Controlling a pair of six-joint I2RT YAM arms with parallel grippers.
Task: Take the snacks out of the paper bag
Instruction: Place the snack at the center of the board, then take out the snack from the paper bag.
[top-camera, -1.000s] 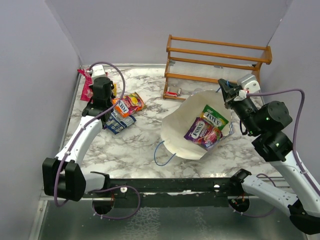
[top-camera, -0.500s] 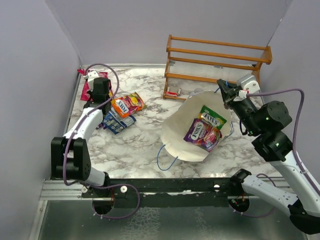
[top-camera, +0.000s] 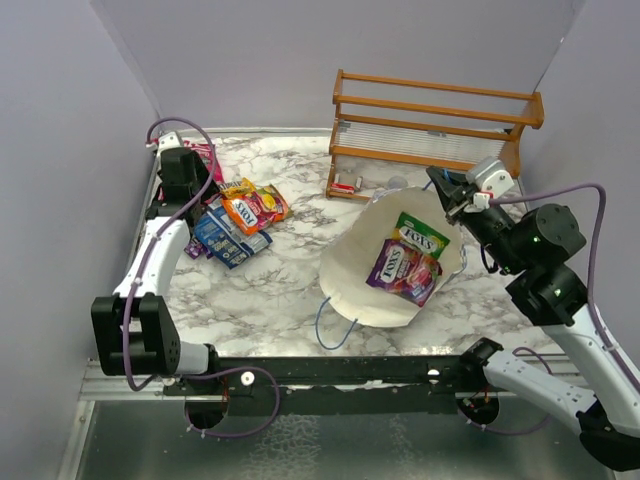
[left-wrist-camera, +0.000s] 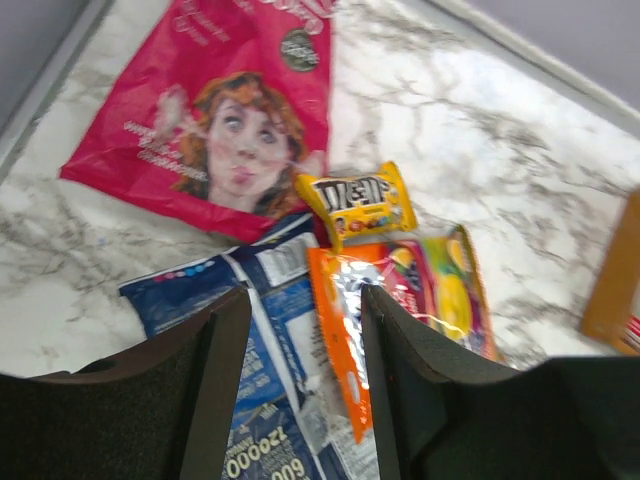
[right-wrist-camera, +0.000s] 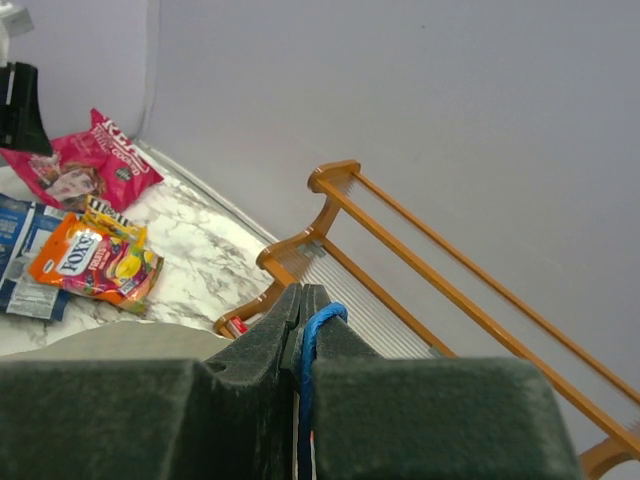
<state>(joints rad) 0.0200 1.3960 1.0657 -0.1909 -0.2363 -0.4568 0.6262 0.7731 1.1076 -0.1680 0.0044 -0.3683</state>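
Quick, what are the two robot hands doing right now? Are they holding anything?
Left gripper: open, holding nothing.
Right gripper: shut on the blue cord handle of the paper bag.

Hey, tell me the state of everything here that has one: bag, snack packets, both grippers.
paper bag: upright, mouth open.
green packet: inside the bag.
purple packet: inside the bag.
pink-red bag: out, flat on table.
yellow packet: out, on table.
orange packet: out, on table.
blue packet: out, on table.
left gripper: open, empty.
right gripper: shut on blue cord handle.
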